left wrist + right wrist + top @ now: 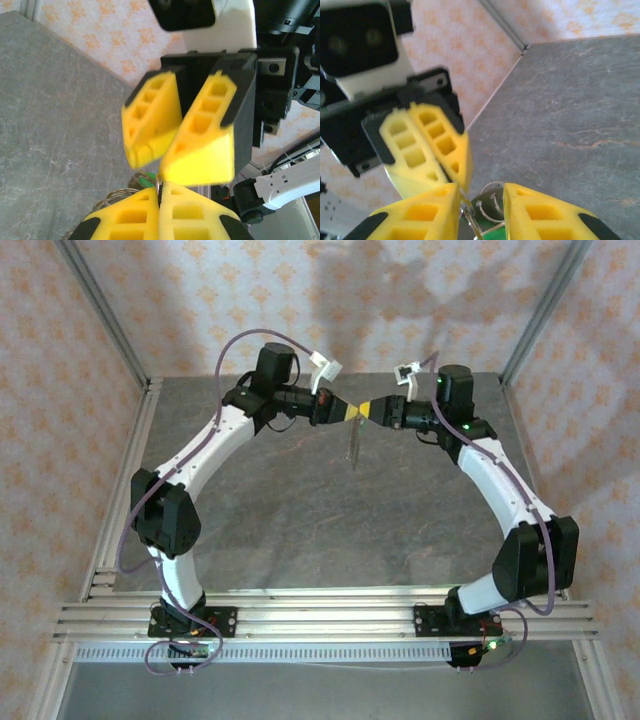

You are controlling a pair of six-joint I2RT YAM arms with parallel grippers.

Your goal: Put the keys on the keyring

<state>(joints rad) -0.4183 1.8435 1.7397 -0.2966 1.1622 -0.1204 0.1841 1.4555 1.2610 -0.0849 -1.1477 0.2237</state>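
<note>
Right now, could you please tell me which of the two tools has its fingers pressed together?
The left tool: it is closed tight with no gap showing, whereas the right tool stands clearly open.

1 camera looks down from behind the white arms (210, 445); 2 wrist cameras face each other closely, sharing the yellow plastic fingertips (147, 117).

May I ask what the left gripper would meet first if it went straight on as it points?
The right gripper: it faces the left gripper tip to tip, apparently almost touching.
</note>
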